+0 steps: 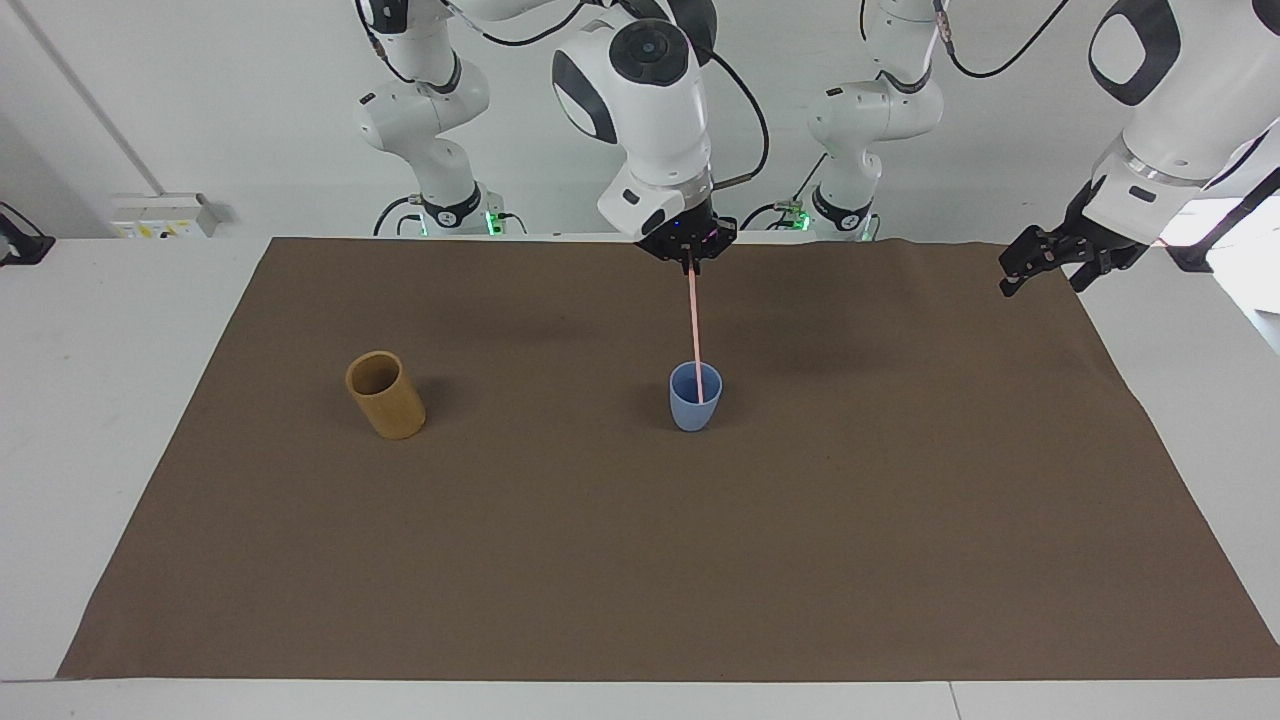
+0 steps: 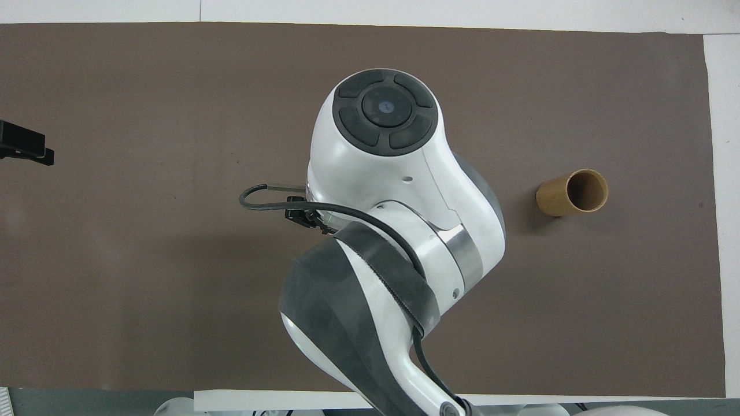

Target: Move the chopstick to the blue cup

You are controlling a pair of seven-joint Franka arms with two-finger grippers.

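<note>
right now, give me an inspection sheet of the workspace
surface: brown mat over a white table.
job's things: chopstick near upright, lower end inside the blue cup.
clutter: tan cup toward the right arm's end.
grippers: right tool over the blue cup, shut on the chopstick; left tool open, empty, waiting over the mat's edge.
cables: black cable on the right arm.
surroundings: white wall.

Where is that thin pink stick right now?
In the facing view the chopstick hangs almost upright from the right pincer, which is shut on its top end; its lower tip dips into the blue cup mid-table.
</note>
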